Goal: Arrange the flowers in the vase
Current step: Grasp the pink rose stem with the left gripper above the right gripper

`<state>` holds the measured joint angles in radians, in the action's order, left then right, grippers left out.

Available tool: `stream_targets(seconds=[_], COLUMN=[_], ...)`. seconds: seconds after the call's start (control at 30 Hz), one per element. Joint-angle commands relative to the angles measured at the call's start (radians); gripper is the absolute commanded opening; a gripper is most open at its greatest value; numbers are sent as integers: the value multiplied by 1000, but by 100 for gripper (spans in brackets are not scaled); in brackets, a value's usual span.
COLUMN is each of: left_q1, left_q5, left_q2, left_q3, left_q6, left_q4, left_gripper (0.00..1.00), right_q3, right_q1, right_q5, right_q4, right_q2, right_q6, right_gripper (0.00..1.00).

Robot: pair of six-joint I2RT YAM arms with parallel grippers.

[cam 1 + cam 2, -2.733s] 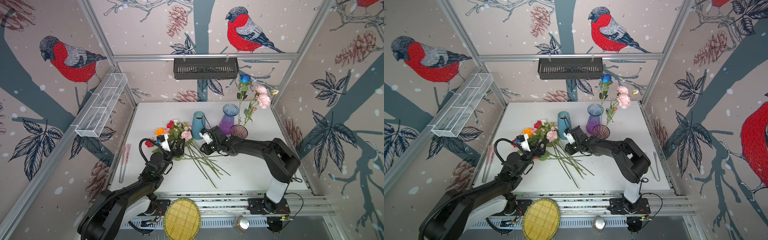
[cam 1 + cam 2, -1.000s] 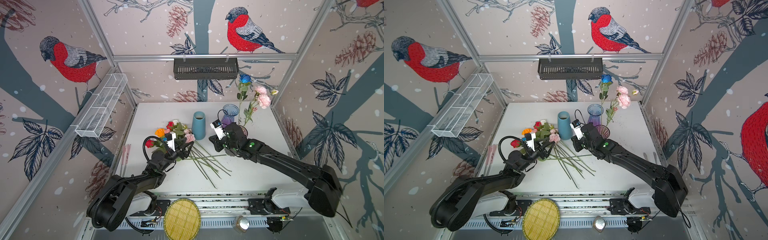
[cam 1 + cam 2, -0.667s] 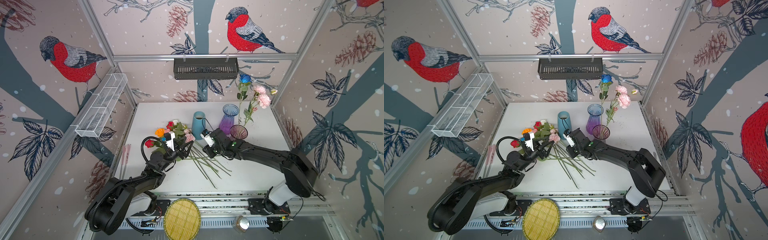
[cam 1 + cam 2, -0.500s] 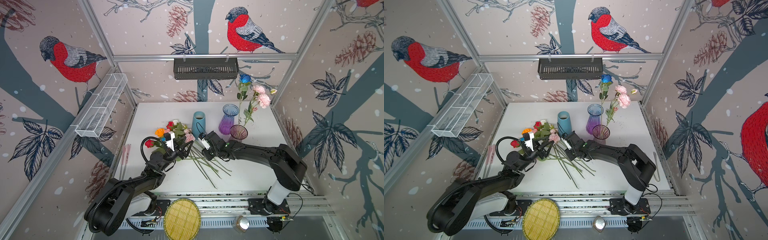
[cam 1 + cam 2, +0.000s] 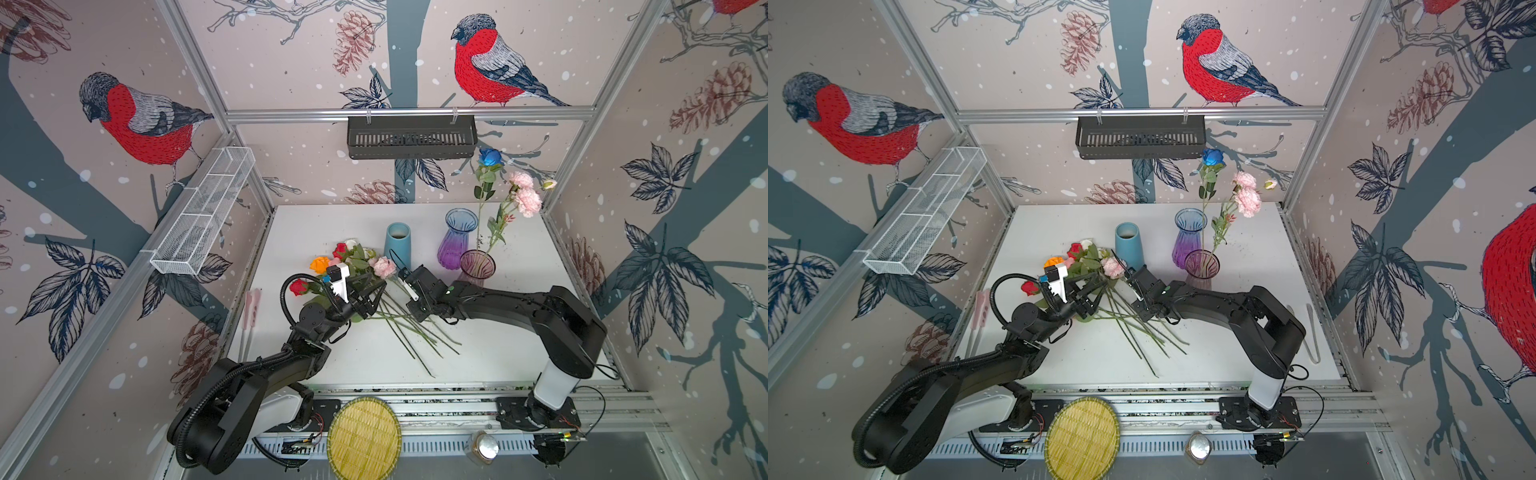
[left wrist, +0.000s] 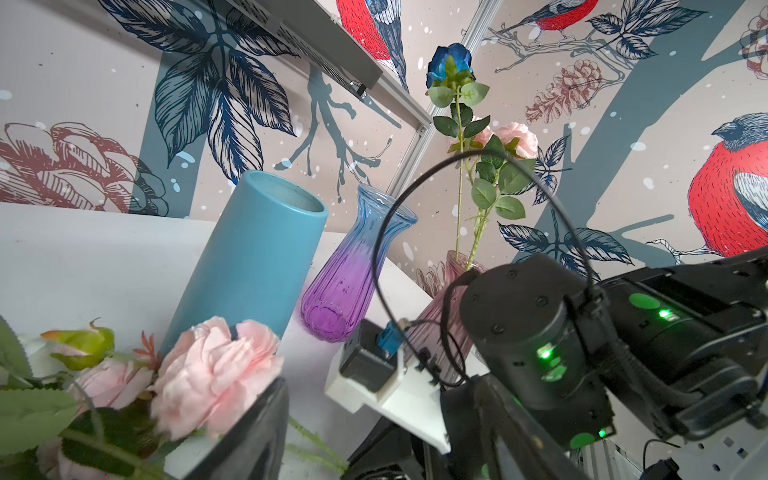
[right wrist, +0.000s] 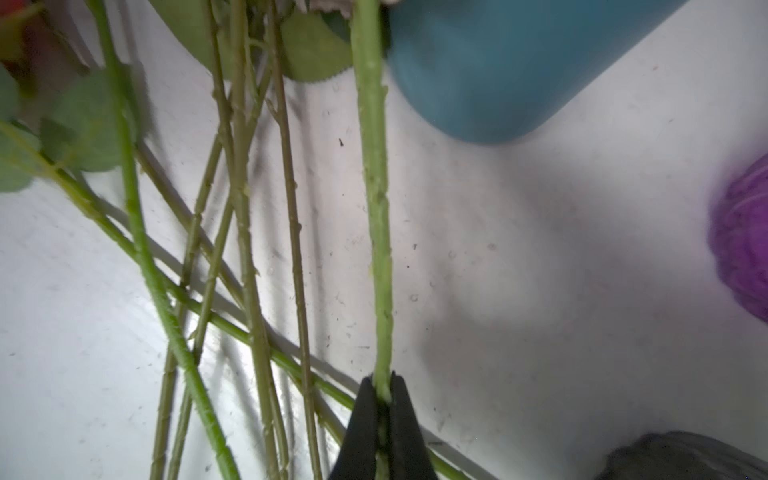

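flowers heaped left of vases, two stems in one

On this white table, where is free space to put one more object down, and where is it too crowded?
Bare patches of the table: the back-left corner behind the blue vase, and the front-right, beyond the stem ends. Crowded: the middle, with the flower pile, both grippers and three vases.

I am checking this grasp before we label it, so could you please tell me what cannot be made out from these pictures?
- Which bloom the stem pinched by the right claw belongs to: the right wrist view cuts it off at the edge.
- The right claw in both top views: its own wrist hides it.
- Whether the open left claw touches the flowers: leaves and fingers overlap.
- The pink vase base in the left wrist view: the right arm covers it.
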<state>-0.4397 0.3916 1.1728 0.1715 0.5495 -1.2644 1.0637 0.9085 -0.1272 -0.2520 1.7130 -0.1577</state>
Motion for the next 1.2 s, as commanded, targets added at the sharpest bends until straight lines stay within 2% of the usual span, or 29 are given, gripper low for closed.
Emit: stream_targets(seconds=[0.0, 0.33, 0.47, 0.6, 0.7, 0.8, 1.1, 1.17], left_q1=[0, -10, -14, -26, -38, -60, -112, -116], left_q5=[12, 71, 145, 250, 323, 387, 447, 456], left_q2=[0, 36, 77, 146, 213, 258, 272, 281], left_q3=[2, 1, -1, 2, 22, 62, 99, 107], left_q6=[-4, 16, 52, 99, 145, 161, 129, 136], left_q4=[-33, -119, -238, -415, -531, -537, -513, -517], left_gripper=[71, 70, 70, 70, 67, 61, 61, 58], right_q3=[11, 21, -31, -94, -115, -138, -222, -229], right_q1=[2, -6, -17, -39, -46, -55, -102, -103], right_q5=[-16, 8, 112, 280, 313, 340, 538, 565], right_q4=[-7, 8, 89, 162, 177, 210, 411, 445], right_q2=[-65, -311, -397, -455, -485, -509, -578, -577], right_q6=[7, 5, 37, 61, 52, 27, -98, -115], right_gripper=[2, 2, 2, 2, 2, 2, 2, 2])
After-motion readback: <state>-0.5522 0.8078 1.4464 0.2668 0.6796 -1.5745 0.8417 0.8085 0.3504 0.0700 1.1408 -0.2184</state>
